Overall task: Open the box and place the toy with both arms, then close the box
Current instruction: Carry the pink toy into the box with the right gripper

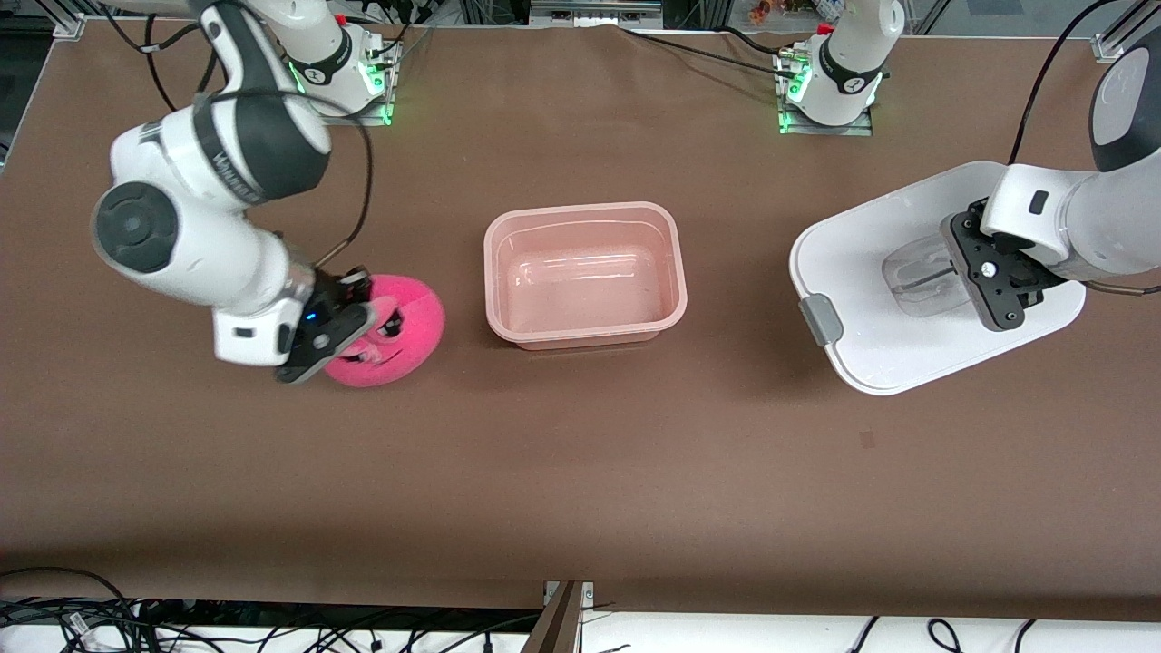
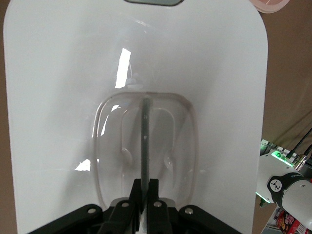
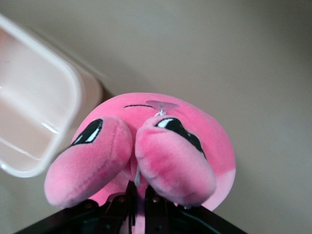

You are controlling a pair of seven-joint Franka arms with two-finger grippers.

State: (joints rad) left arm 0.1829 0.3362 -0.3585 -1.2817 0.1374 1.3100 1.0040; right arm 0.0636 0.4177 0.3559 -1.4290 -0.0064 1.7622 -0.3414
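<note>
Brown table [image 1: 580, 472] — left fingers [image 2: 152, 192] pinch lid [image 1: 871, 272] handle, right fingers [image 3: 151, 195] clamp toy [image 1: 399, 336] beside box [image 1: 585, 272].

Brown table [image 1: 580, 472] with open pink box [image 1: 585, 272] mid-table, toy [image 1: 395, 331] beside it.

A brown tabletop [image 1: 580, 472] fills nearly the whole front view, matte and evenly lit. Aluminium frame rails [image 1: 36, 16] show at the upper corners. Along the bottom edge runs a white strip strewn with black cables [image 1: 136, 626]. A metal post [image 1: 562, 617] stands at bottom centre.
</note>
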